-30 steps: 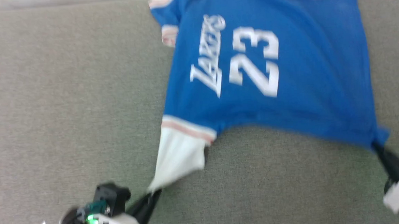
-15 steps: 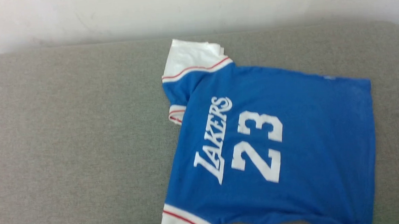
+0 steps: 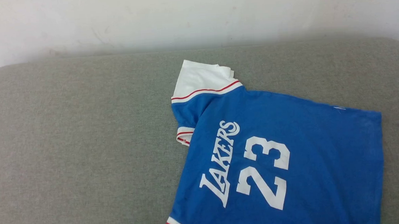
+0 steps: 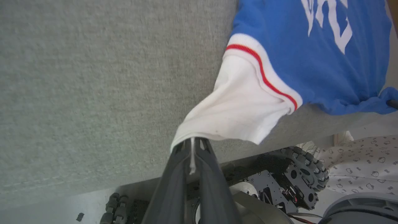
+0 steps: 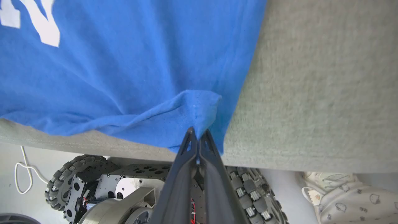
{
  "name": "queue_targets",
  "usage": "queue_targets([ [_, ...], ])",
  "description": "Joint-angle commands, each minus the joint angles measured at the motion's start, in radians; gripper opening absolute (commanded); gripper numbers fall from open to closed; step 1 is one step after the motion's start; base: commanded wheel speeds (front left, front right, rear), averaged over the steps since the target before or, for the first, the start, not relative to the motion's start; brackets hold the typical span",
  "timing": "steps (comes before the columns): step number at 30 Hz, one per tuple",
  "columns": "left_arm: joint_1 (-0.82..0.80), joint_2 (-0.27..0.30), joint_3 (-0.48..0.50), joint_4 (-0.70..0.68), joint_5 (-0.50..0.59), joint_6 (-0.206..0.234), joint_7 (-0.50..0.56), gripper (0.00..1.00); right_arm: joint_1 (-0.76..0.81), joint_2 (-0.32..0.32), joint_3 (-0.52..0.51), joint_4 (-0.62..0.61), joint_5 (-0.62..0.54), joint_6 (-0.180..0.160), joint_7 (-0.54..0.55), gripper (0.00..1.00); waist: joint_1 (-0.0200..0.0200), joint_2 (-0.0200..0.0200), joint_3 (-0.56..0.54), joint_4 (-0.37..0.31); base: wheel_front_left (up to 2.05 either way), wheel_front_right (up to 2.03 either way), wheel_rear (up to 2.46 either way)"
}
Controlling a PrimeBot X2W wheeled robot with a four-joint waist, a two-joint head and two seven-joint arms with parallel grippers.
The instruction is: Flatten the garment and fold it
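Head view first: got the blue Lakers 23 jersey (image 3: 289,138) lying print-up over the right half of the grey table (image 3: 68,149). Laid with its long axis left-right along the far edge, a bit skewed, neck end toward the middle, hem toward the right edge, far sleeve (image 3: 201,77) aimed at the far edge.

Left wrist view: left claw (image 4: 192,145) clamped shut on the cuff of the near white sleeve (image 4: 239,109), holding it stretched toward the near edge. Probably to lift the jersey.

Right wrist view: right claw (image 5: 196,135) pinched tight on the near hem corner (image 5: 199,105), right at the near edge, with cloth bunched up there. Looks like tensioning both near ends to flatten, no fold started yet.
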Motion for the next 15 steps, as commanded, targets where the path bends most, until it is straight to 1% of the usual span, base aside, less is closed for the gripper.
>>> queue_targets([
  [1,-0.033,0.014,0.018,-0.011,0.022,0.006,-0.014,0.0,-0.025,-0.009,-0.004,-0.022,-0.003,-0.001,-0.008,0.0,0.0001,-0.0001,0.0,0.005,0.0,0.0,0.0],
  [3,-0.092,0.047,0.049,-0.031,0.08,0.019,-0.034,0.0,-0.075,-0.032,-0.007,-0.074,-0.006,-0.001,-0.023,0.0,0.0001,-0.0001,0.007,0.008,0.0,0.0,0.0],
  [6,-0.213,0.098,0.106,-0.058,0.182,0.047,-0.055,0.0,-0.195,-0.071,-0.013,-0.174,0.002,-0.001,-0.028,0.0,0.0001,-0.0001,0.024,0.008,0.0,0.0,0.0],
  [8,-0.306,0.13,0.137,-0.071,0.25,0.057,-0.041,0.0,-0.301,-0.097,-0.009,-0.234,0.01,-0.001,-0.014,0.0,0.0001,-0.0001,0.037,0.006,0.0,0.0,0.0],
  [10,-0.404,0.148,0.165,-0.089,0.299,0.059,-0.005,0.0,-0.427,-0.12,0.006,-0.276,0.019,-0.001,0.007,0.0,0.0001,-0.0001,0.053,0.002,0.0,0.0,0.0],
  [11,-0.456,0.151,0.18,-0.098,0.319,0.055,0.014,0.0,-0.498,-0.133,0.015,-0.289,0.02,-0.001,0.014,0.0,0.0001,-0.0001,0.065,-0.001,0.0,0.0,0.0],
  [13,-0.565,0.156,0.205,-0.101,0.359,0.034,0.061,0.0,-0.648,-0.164,0.05,-0.294,0.018,-0.001,0.032,0.0,0.0001,-0.0001,0.092,-0.007,0.0,0.0,0.0],
  [15,-0.683,0.151,0.226,-0.085,0.388,-0.008,0.113,0.0,-0.818,-0.185,0.087,-0.267,0.017,-0.001,0.032,0.0,0.0001,-0.0001,0.125,-0.011,0.0,0.0,0.0],
])
